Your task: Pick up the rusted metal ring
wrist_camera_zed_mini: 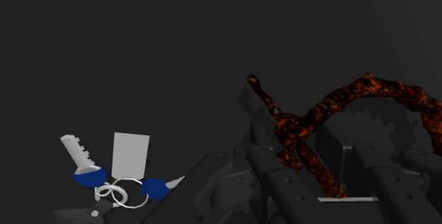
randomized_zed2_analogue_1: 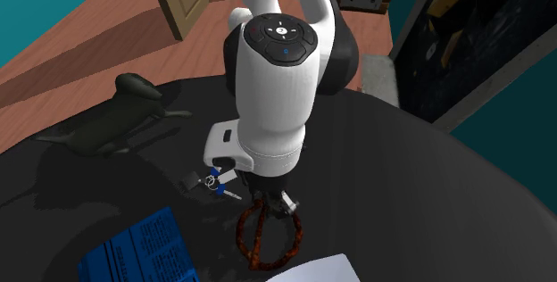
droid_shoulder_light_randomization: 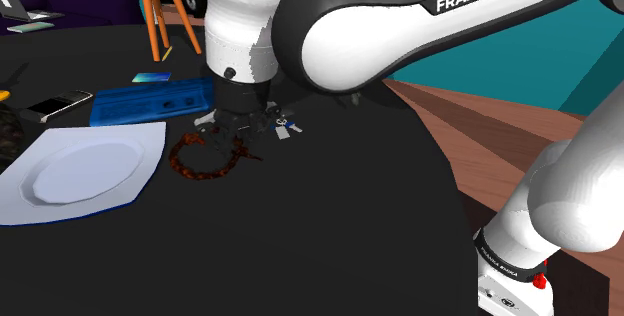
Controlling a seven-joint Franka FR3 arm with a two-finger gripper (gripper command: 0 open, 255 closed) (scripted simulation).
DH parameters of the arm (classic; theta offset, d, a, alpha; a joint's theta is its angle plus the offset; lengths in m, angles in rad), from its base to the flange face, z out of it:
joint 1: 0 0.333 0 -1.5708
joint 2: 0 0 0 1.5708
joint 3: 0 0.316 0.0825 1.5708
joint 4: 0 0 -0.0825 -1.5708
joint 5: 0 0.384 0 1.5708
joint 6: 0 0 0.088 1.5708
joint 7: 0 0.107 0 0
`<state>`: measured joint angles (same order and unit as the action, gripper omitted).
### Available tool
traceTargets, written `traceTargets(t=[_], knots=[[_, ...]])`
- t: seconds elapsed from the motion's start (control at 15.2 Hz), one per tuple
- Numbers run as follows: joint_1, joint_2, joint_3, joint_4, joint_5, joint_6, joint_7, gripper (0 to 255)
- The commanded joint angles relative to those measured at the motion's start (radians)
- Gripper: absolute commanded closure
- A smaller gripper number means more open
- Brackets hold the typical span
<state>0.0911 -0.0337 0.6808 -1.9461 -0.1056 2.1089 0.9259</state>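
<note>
In the shoulder view, the rusted ring [droid_shoulder_light_randomization: 200, 174] is seen lying on the black table [droid_shoulder_light_randomization: 330, 224], at about 8 o'clock from the black gripper [droid_shoulder_light_randomization: 240, 129]. The gripper is lowered onto the ring's far right edge. A white plate [droid_shoulder_light_randomization: 90, 169] lies just beside the ring at its 9 o'clock. A blue flat pack [droid_shoulder_light_randomization: 150, 102] is placed at 11 o'clock of the ring, and a phone [droid_shoulder_light_randomization: 58, 104] farther out at 10 o'clock. A bunch of keys [droid_shoulder_light_randomization: 285, 129] lies near the gripper at 3 o'clock. Much of the upper scene is covered by the white arm.

In the second exterior view, the gripper [randomized_zed2_analogue_1: 270, 207] is seen from above, under the thick wrist. The ring [randomized_zed2_analogue_1: 244, 236] lies at 6 o'clock below it, and its upper end is hidden by the fingers. The keys [randomized_zed2_analogue_1: 212, 182] lie at 10 o'clock of the gripper, apart from the ring. The blue pack [randomized_zed2_analogue_1: 143, 252] is at 8 o'clock and the plate's corner [randomized_zed2_analogue_1: 312, 269] at 5 o'clock. A dark grey object [randomized_zed2_analogue_1: 120, 115], whose kind cannot be told, rests far off at 10 o'clock.

In the wrist view, the gripper [wrist_camera_zed_mini: 308, 150] is released: its two fingers are held apart. One strand of the ring [wrist_camera_zed_mini: 368, 82] passes between them, and a gap is left to one finger. The keys [wrist_camera_zed_mini: 131, 155], with blue heads and a white tag, lie aside, well apart from the ring.
</note>
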Motion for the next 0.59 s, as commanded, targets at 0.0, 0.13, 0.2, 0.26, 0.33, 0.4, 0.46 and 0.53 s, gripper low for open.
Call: traceTargets(t=[0.0, 0.13, 0.2, 0.26, 0.33, 0.4, 0.46, 0.53], knots=[[0.001, 0.012, 0.002, -0.005, -0.002, 0.001, 0.002, 255], [0.004, 0.013, 0.005, -0.007, -0.004, 0.003, 0.008, 255], [0.005, 0.017, 0.006, -0.002, -0.007, 0.000, 0.012, 255], [0.000, 0.002, 0.000, -0.010, 0.006, -0.002, -0.005, 255], [0.000, -0.001, -0.001, 0.001, 0.009, -0.014, -0.008, 255], [0.000, -0.004, -0.001, 0.012, 0.012, -0.027, -0.011, 255], [0.000, -0.007, -0.002, 0.023, 0.015, -0.040, -0.013, 255], [0.000, -0.009, -0.002, 0.035, 0.017, -0.053, -0.016, 255]])
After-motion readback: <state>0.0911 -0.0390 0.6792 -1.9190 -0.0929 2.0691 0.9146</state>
